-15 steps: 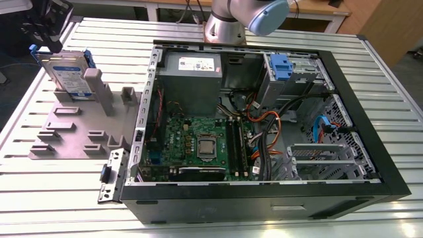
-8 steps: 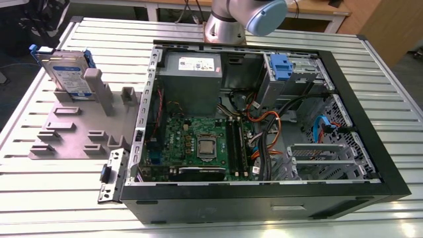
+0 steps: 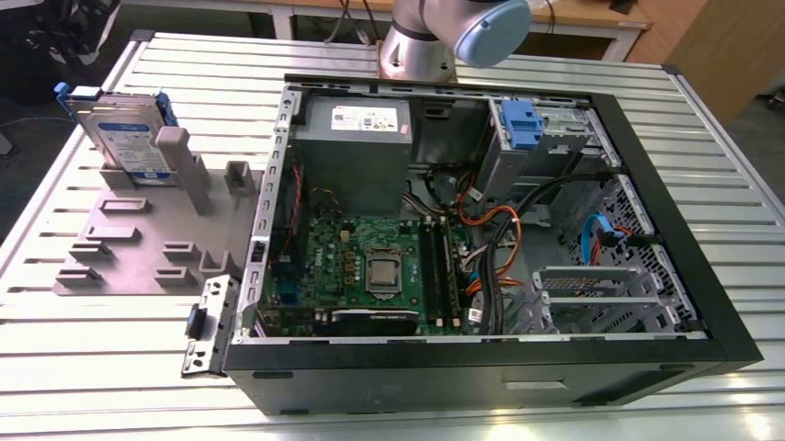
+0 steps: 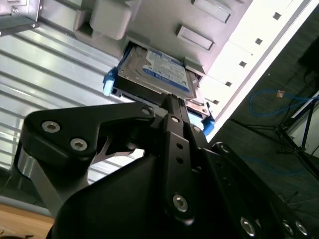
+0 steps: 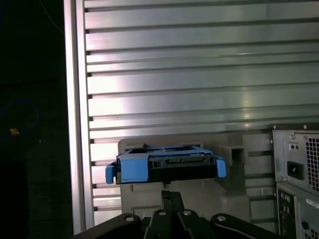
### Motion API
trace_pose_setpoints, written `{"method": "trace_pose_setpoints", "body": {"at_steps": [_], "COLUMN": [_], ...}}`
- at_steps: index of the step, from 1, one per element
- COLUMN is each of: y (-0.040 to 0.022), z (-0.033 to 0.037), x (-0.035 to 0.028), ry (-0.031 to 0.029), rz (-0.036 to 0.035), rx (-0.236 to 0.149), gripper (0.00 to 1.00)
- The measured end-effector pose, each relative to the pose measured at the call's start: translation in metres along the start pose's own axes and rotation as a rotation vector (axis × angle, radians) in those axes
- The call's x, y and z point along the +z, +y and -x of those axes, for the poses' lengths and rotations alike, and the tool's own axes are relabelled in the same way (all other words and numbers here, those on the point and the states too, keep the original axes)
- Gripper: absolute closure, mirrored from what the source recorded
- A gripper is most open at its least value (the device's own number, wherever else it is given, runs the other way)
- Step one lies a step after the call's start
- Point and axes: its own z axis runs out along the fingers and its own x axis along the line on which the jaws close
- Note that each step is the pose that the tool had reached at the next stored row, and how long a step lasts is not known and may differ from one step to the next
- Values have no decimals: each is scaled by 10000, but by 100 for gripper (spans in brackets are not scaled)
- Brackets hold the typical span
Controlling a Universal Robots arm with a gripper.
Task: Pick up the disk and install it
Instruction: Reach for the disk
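Note:
The disk (image 3: 123, 130), a silver-grey drive with a white-and-blue label in a blue carrier, stands on edge in the grey slotted holder (image 3: 153, 234) at the exterior view's left. In the second wrist view the disk (image 4: 157, 72) shows its labelled face just beyond my gripper (image 4: 172, 99). In the first wrist view the disk (image 5: 167, 164) is seen end-on, a short way past my gripper (image 5: 171, 195). The black fingers meet at the tips with nothing between them.
An open computer case (image 3: 687, 303) lies on the slatted metal table (image 3: 110, 367), with motherboard, cables and power supply inside. Another blue-tabbed carrier (image 3: 521, 124) sits in the drive cage at the case's far corner. The arm's base (image 3: 424, 41) rises behind the case.

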Motion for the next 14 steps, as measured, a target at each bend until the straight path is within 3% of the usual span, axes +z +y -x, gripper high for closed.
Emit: {"method": "trace_pose_setpoints", "body": {"at_steps": [5,10,14], "y": [40,97,106], "z": [-79,-245,-281], "x": [22,47,58], "ry": [6,5,19], "rz": [-2,-1,-2], "rx": [-103,-110,-110], "gripper": [89,89,89]}}
